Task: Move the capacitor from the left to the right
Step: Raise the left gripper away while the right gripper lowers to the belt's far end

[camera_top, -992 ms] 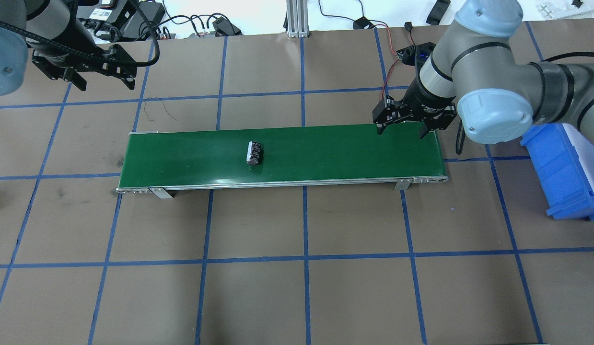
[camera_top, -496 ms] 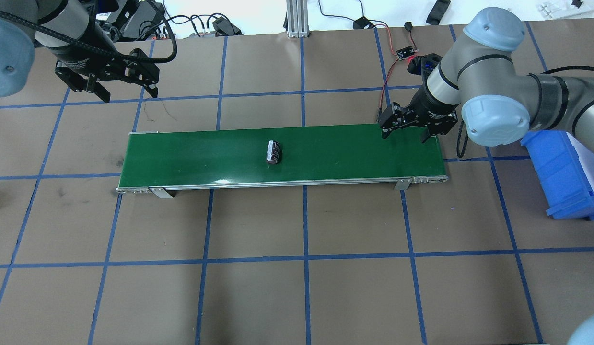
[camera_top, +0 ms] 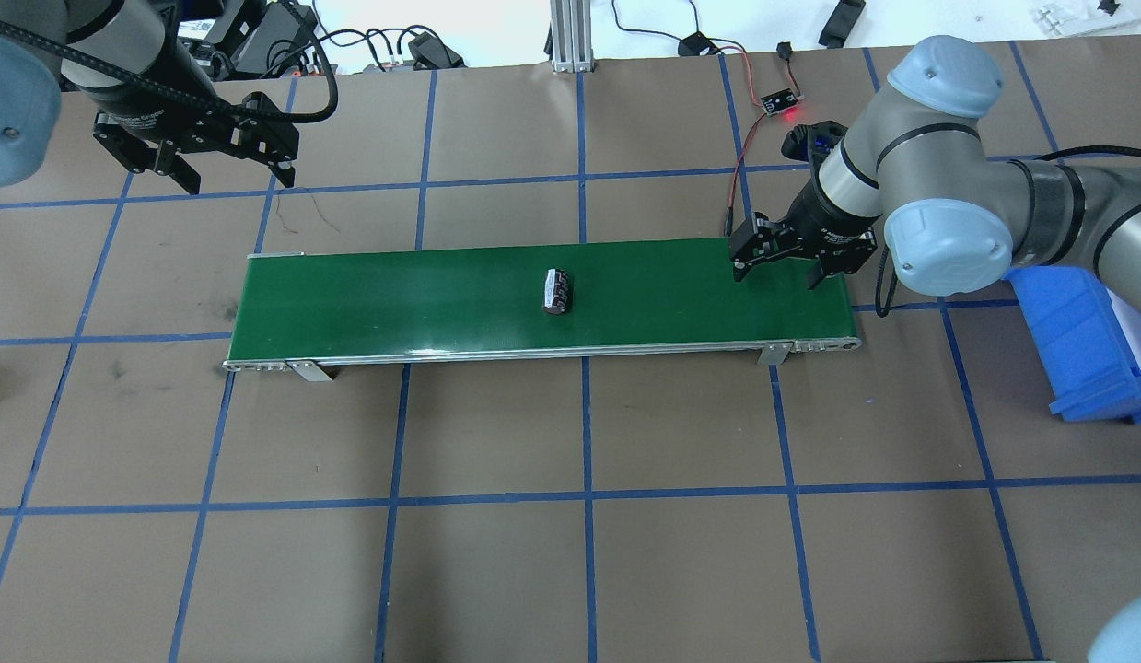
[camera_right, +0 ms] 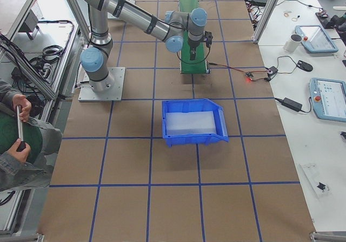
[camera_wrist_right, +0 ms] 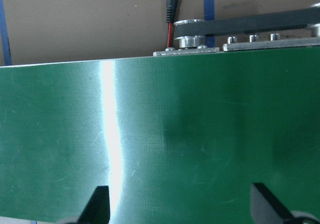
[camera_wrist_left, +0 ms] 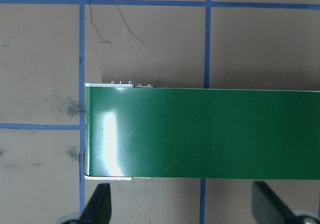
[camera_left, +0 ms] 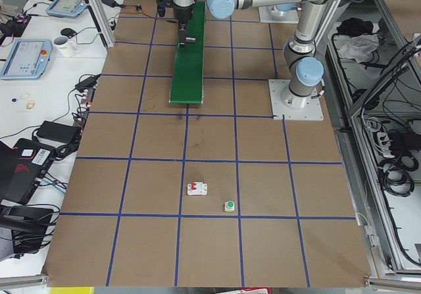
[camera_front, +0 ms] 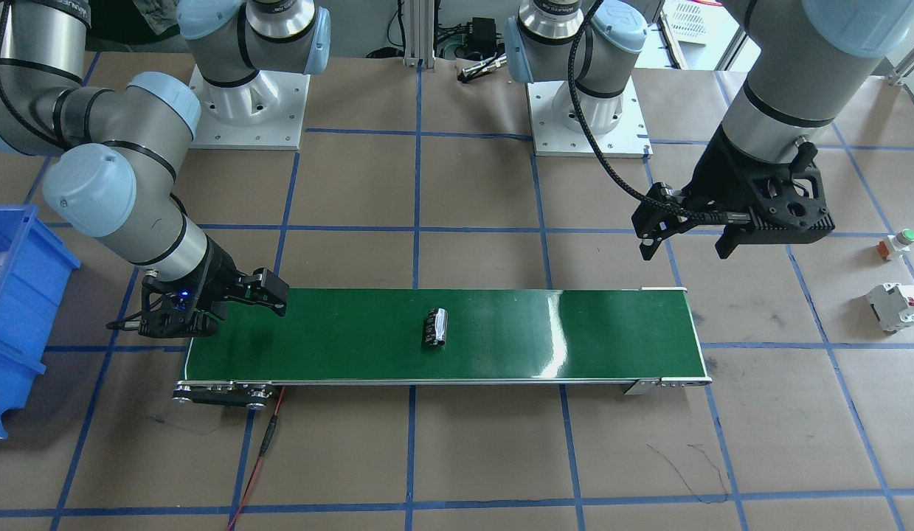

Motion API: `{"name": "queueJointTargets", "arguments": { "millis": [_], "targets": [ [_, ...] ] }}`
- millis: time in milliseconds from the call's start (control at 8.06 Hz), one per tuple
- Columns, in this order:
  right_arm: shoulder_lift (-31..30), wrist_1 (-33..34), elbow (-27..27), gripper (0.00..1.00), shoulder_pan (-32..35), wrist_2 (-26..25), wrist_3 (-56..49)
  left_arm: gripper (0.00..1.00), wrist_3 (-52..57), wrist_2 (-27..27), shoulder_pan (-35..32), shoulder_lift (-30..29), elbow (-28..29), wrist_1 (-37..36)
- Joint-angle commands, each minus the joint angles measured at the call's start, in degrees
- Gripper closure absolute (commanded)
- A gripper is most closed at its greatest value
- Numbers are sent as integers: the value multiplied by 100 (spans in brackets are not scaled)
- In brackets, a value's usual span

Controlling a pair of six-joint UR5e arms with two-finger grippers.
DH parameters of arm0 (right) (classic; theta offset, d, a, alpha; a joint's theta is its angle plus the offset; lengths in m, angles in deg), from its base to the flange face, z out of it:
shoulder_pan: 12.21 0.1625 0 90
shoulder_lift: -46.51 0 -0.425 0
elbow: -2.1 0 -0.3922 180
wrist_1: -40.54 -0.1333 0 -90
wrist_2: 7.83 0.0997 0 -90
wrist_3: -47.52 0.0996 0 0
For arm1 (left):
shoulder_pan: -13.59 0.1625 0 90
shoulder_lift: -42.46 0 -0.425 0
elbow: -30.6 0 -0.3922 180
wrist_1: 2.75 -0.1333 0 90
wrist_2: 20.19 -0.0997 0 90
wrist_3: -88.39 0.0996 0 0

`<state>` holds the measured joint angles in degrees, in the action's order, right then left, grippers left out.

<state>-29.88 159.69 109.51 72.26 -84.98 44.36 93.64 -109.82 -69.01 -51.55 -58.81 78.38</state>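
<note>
The capacitor (camera_top: 558,292) lies midway along the green conveyor (camera_top: 681,304). The right claw (camera_top: 777,276), spread, hangs low over its right end, seemingly to receive it. The left claw (camera_top: 242,182) is spread, standing clear.

The light is bright and even, coming from above. The green belt (camera_wrist_right: 210,134) shows a white glare stripe (left of centre in both wrist views). Shadows on the counter (camera_top: 681,442) are soft and weak. The frames look sharp.

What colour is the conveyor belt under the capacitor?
The belt is green; overhead exterior view.
</note>
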Motion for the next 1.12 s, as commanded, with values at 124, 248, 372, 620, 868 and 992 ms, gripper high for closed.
{"name": "queueJointTargets", "arguments": {
  "millis": [124, 248, 372, 620, 868, 992],
  "targets": [
    [1, 12, 17, 1, -1, 16, 8, 0, -51, -10, -1, 23, -7, 8],
    [1, 12, -1, 1, -1, 216, 8, 0, -51, -10, -1, 32, -7, 17],
    [1, 12, -1, 1, -1, 348, 8, 0, -51, -10, -1, 41, -7, 86],
    [1, 3, -1, 1, -10, 358, 8, 0, -51, -45, -1, 41, -7, 210],
    [1, 3, -10, 1, -10, 350, 8, 0, -51, -45, -1, 41, -7, 219],
    [-8, 3, -10, 1, -10, 332, -1, 0, -51, -45, -1, 41, -7, 219]
  ]
}}
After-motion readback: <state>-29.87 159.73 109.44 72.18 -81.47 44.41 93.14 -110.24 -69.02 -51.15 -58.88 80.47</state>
